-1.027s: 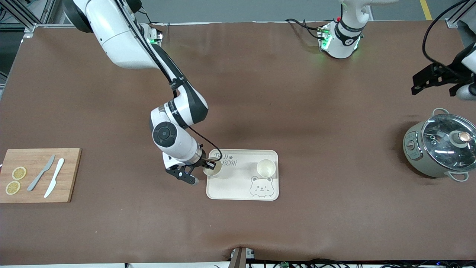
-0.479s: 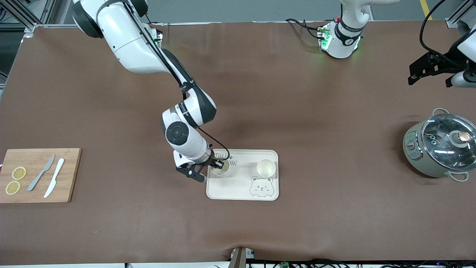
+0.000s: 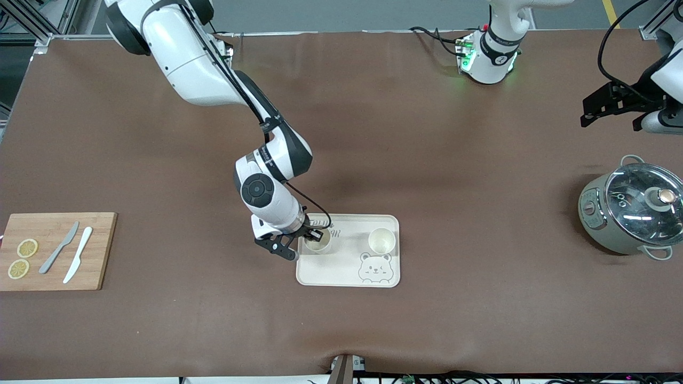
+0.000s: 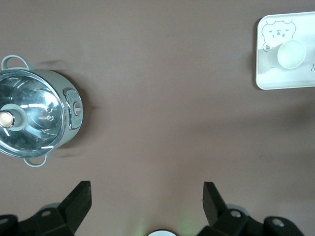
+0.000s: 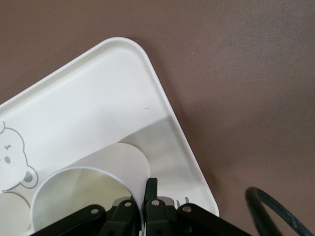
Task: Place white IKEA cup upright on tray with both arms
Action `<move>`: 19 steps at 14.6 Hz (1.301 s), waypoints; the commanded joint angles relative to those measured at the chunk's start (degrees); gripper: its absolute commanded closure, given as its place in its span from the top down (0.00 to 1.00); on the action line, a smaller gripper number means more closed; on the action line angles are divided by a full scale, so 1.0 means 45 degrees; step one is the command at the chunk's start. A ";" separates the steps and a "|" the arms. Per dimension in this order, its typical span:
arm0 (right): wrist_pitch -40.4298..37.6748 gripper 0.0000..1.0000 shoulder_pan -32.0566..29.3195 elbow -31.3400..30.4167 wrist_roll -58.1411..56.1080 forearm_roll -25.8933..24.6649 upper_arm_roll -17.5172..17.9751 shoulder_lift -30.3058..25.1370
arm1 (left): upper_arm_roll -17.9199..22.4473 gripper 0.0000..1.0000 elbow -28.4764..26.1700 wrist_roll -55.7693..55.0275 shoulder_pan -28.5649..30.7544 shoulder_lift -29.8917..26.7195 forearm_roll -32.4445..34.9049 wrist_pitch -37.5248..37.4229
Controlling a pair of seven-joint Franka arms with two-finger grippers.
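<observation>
The white cup (image 3: pixel 317 242) stands straight up with its mouth facing the ceiling, on the tray (image 3: pixel 347 274) at the tray's end nearer the right arm's side of the table. A second cup (image 3: pixel 382 240) stands upright too, on the tray's end toward the left arm, just above the bear drawing (image 3: pixel 375 268). The tray lies flat on a big brown table (image 3: pixel 427 160), about in the middle. A wooden board (image 3: pixel 101 250) with two knives (image 3: pixel 69 253) and lemon slices (image 3: pixel 22 258) sits at the right arm's end. A grey pot (image 3: pixel 629 210) with a glass lid sits at the left arm's end. A grey floor shows past the table's top edge. The right gripper (image 3: pixel 311 236) is over the tray, with its fingers (image 5: pixel 150 189) pinched tight on the rim of the white cup. The left gripper (image 3: pixel 613 104) waits up in the air above the table near the pot, with its fingers (image 4: pixel 78 199) spread wide apart and holding nothing.
</observation>
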 commanded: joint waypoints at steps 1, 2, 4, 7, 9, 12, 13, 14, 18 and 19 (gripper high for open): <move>-0.0030 0.24 0.0128 0.0414 0.0331 -0.0312 -0.0093 0.0245 | 0.0148 1.00 -0.0659 0.0313 -0.0136 -0.0094 -0.0127 0.0885; -0.0030 0.33 0.0128 0.0414 0.0331 -0.0313 -0.0093 0.0245 | 0.0148 1.00 -0.0757 0.0410 -0.0136 -0.0074 -0.0106 0.1023; -0.0030 0.49 0.0128 0.0414 0.0331 -0.0313 -0.0112 0.0245 | 0.0148 1.00 -0.0758 0.0760 -0.0136 -0.0054 -0.0087 0.1103; -0.0030 1.00 0.0128 0.0414 0.0331 -0.0332 -0.0112 0.0245 | 0.0148 1.00 -0.0778 0.1075 -0.0136 -0.0035 -0.0028 0.1103; -0.0089 1.00 0.0108 0.0414 0.0292 -0.0643 -0.0093 0.0186 | 0.0148 1.00 -0.0778 0.1075 -0.0136 -0.0015 -0.0028 0.1103; -0.0244 1.00 0.0030 0.0414 0.0195 -0.0684 -0.0112 -0.0028 | 0.0167 1.00 -0.0778 0.1075 -0.0117 0.0023 -0.0009 0.1122; -0.0323 1.00 -0.0047 0.0336 0.0156 -0.0703 -0.0093 -0.0222 | 0.0167 1.00 -0.0778 0.1075 -0.0117 0.0024 0.0127 0.1122; -0.0865 1.00 -0.0087 0.0336 0.0117 -0.0742 -0.0093 -0.0533 | 0.0148 1.00 -0.0778 0.1075 -0.0136 0.0024 0.0322 0.1122; -0.4528 1.00 -0.0398 0.0258 -0.0645 -0.0704 -0.0073 -0.2853 | 0.0148 1.00 -0.0778 0.1075 -0.0117 0.0043 0.0402 0.1220; -0.5779 1.00 -0.0477 0.0257 -0.0878 -0.0684 -0.0073 -0.3673 | 0.0148 1.00 -0.0778 0.1075 -0.0097 0.0043 0.0402 0.1220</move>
